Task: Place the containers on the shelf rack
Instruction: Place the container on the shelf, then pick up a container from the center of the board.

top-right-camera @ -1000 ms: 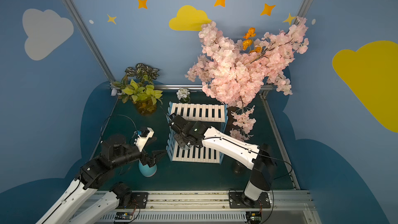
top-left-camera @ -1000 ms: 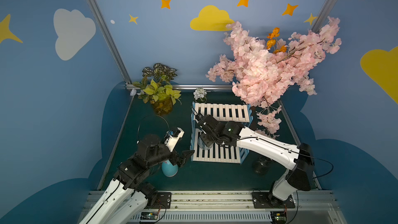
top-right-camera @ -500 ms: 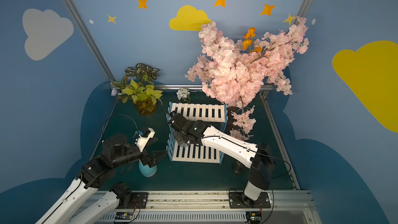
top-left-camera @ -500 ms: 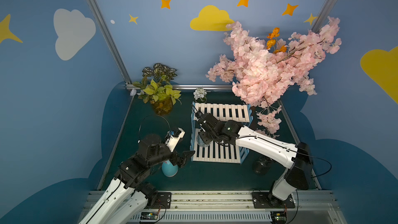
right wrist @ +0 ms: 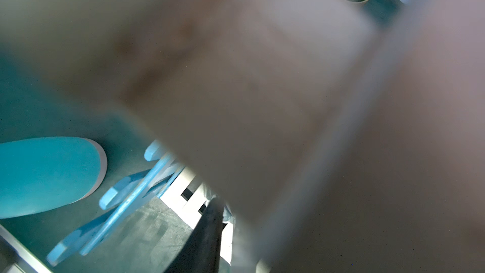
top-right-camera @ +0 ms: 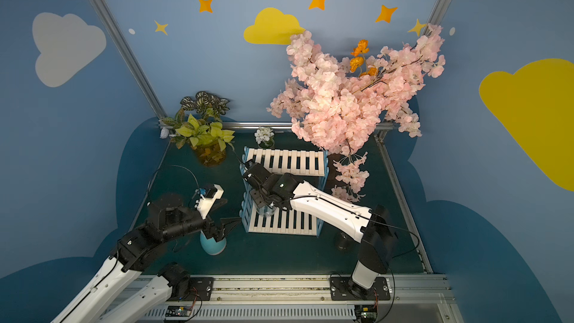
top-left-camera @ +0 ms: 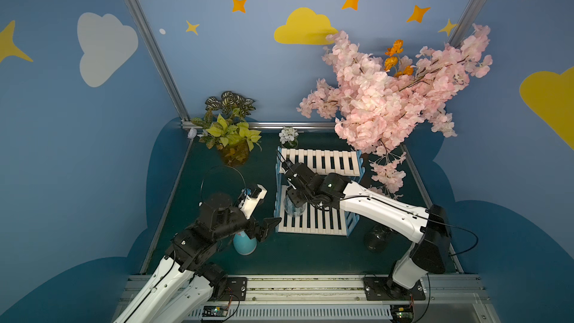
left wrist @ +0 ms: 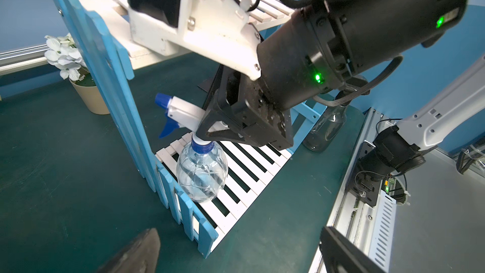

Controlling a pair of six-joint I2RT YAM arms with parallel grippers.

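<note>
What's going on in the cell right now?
The right pincer is at the neck of the clear spray bottle, which stands on the lower tier of the shelf rack; grip can't be told. The left pincer hangs open above the teal bottle on the table. The dark bottle sits on the table beside the rack.

Cannot see past the pale blur (right wrist: 262, 87) in the right wrist view. Cannot tell whether the right gripper (left wrist: 207, 137) touches the neck of the clear bottle (left wrist: 200, 177).
</note>
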